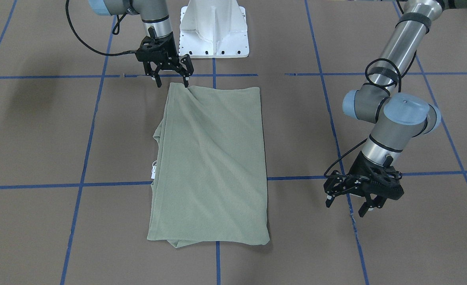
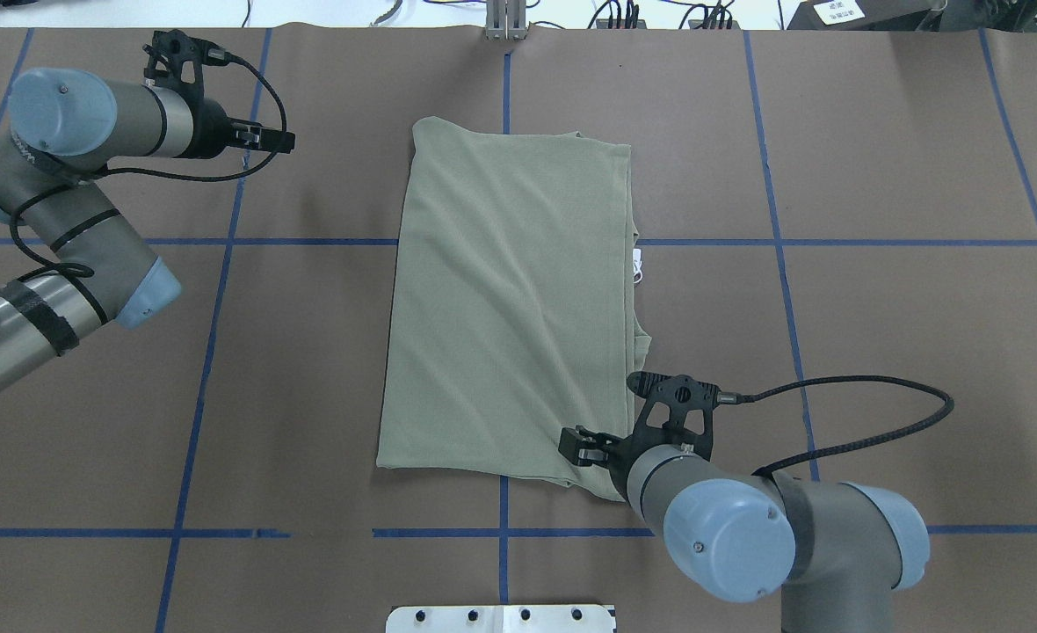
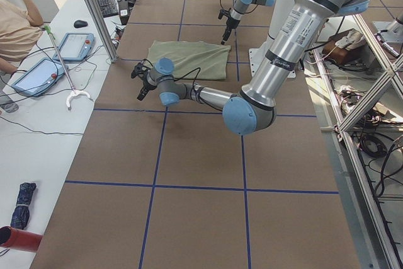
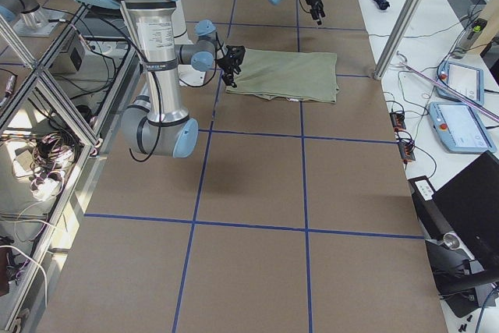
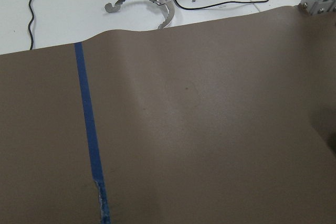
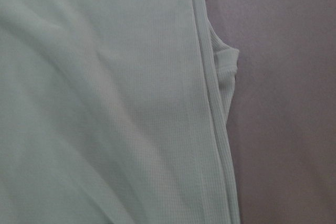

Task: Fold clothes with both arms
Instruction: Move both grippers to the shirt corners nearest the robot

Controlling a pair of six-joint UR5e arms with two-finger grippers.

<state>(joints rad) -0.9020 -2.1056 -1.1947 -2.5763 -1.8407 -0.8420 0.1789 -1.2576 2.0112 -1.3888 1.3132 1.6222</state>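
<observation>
Shirt [image 1: 211, 158] lies folded; right claw [image 1: 172, 84] spread over its corner, left claw [image 1: 345, 209] spread well aside.

Sage-green shirt [image 1: 211, 158] (folded lengthwise), flat

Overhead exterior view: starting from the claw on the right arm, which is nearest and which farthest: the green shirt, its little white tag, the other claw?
From the right gripper:
1. green shirt, at its fingertips, near right corner.
2. white tag, farther along the shirt's right edge.
3. left gripper, across the table, past the shirt's far left corner.
</observation>
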